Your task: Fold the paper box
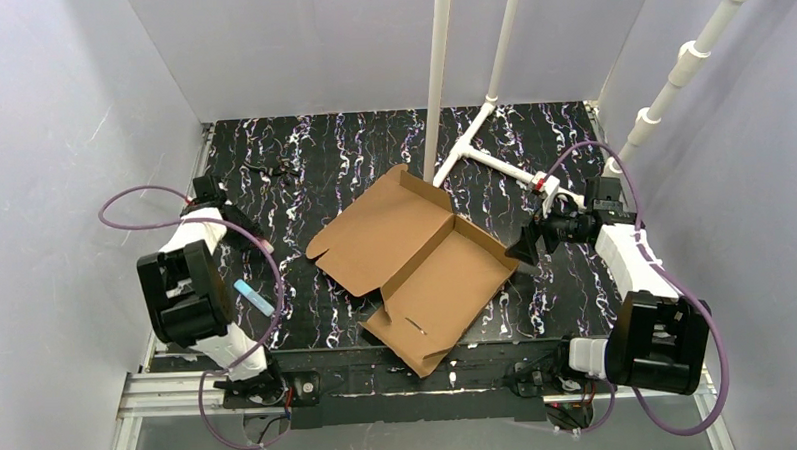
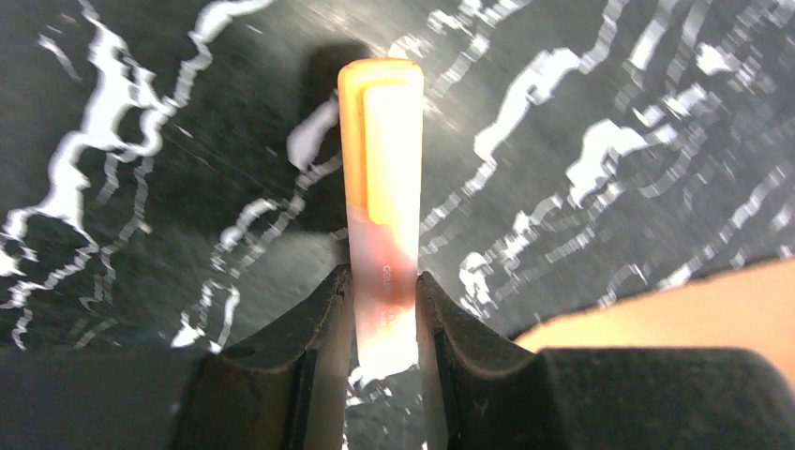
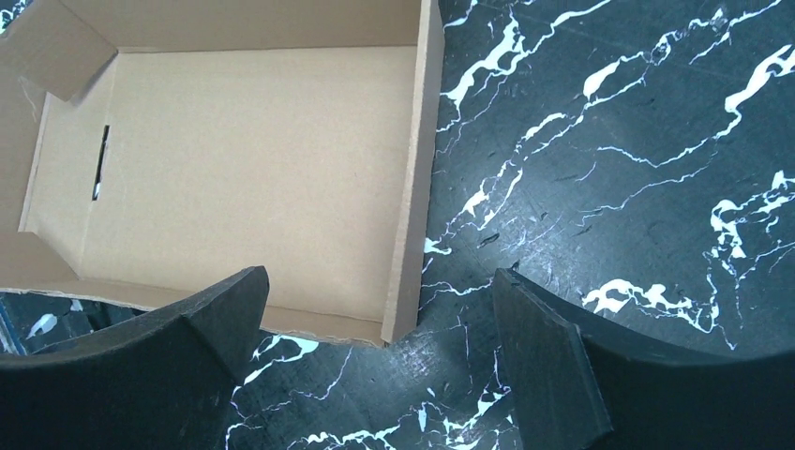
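The paper box (image 1: 416,264) lies opened out in the middle of the black marbled table, its tray half with low raised walls and its lid half flat toward the back left. At the left, my left gripper (image 1: 263,246) hangs low over the table, just off the lid's corner. In the left wrist view that gripper (image 2: 382,281) is shut on an orange-capped marker (image 2: 380,141), both pads against its pale barrel, with a box edge (image 2: 694,300) at the right. My right gripper (image 3: 375,281) stands open over bare table beside the tray's corner (image 3: 403,309); top view (image 1: 525,249).
White pipes (image 1: 437,84) rise from the table behind the box, with a pipe foot (image 1: 492,157) lying toward the right arm. A light blue pen (image 1: 255,297) lies by the left arm. Small dark bits (image 1: 273,170) sit at the back left. Grey walls close in three sides.
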Robot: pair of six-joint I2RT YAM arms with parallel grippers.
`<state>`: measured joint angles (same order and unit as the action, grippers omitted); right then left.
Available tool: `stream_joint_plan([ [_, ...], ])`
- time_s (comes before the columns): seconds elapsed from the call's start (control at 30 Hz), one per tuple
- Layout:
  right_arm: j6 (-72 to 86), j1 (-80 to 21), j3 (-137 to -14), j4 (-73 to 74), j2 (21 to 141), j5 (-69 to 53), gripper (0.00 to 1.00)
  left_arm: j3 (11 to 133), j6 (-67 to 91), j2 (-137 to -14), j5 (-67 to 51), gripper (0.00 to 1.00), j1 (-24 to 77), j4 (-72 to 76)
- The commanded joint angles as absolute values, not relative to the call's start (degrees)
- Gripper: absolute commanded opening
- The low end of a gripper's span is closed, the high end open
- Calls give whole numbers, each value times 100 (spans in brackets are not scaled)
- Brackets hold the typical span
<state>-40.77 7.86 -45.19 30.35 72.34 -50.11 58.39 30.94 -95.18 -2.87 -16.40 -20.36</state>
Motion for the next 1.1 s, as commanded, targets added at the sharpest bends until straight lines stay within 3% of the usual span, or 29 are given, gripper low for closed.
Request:
stream_joint_plan([
  [0.0,-4142,818,-4632,3138,6968,-5296,98,5560,2921,-8610,-1303,12,-1403,-1907],
  [0.17,-4154,820,-4643,3181,6677,-5398,98,5220,2935,-7745,-2192,3,-1325,-1573],
  [0.27,-4115,818,-4633,3148,6527,-5452,98,4939,2953,-7175,-3415,0,-1206,-1129],
  [0.43,-4035,817,-4648,3095,6500,-5439,98,4829,2890,-6504,-4425,0,22,-849],
  [0.6,-3972,817,-4658,3077,6497,-5392,98,4742,3085,-6070,-3641,1,1727,-788],
  [0.77,-3923,818,-4632,3030,6469,-5331,98,5003,3123,-6532,-2597,0,3076,-940],
  [0.93,-3908,817,-4623,3025,6468,-5285,98,5158,3066,-6872,-2113,0,3593,-966],
  [1.07,-3907,817,-4615,3029,6463,-5299,98,5298,2514,-6464,-1464,0,3294,-1698],
])
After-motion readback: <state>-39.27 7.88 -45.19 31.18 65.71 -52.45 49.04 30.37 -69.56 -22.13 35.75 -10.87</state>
